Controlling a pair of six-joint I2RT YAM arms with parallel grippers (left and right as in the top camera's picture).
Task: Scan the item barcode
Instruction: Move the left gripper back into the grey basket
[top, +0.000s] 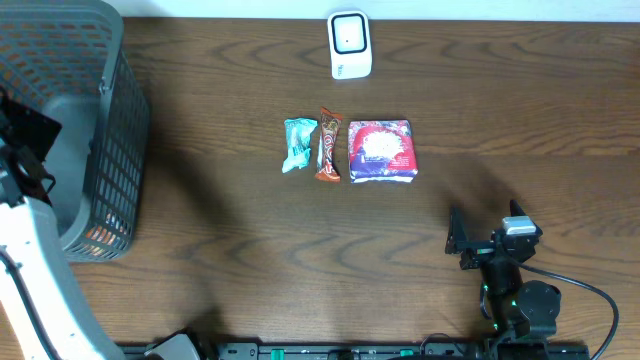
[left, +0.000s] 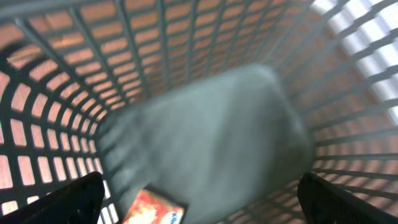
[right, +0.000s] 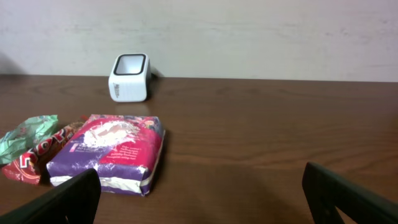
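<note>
The white barcode scanner (top: 350, 45) (right: 129, 76) stands at the table's far edge. Three items lie in a row in the middle: a teal packet (top: 298, 145) (right: 28, 134), a brown bar (top: 328, 145) (right: 37, 158) and a purple-and-red pack (top: 381, 151) (right: 112, 152). My left gripper (top: 22, 150) (left: 199, 211) hangs open inside the grey basket (top: 100, 130), holding nothing. Below it an orange box (left: 152, 208) lies on the basket floor (left: 211, 143). My right gripper (top: 484, 232) (right: 202, 199) is open and holds nothing, low over the table, to the near right of the purple pack.
The basket's mesh walls (left: 74, 93) surround the left gripper on all sides. The left arm's white link (top: 35, 270) runs along the table's left edge. A pale wall (right: 249, 31) rises behind the scanner.
</note>
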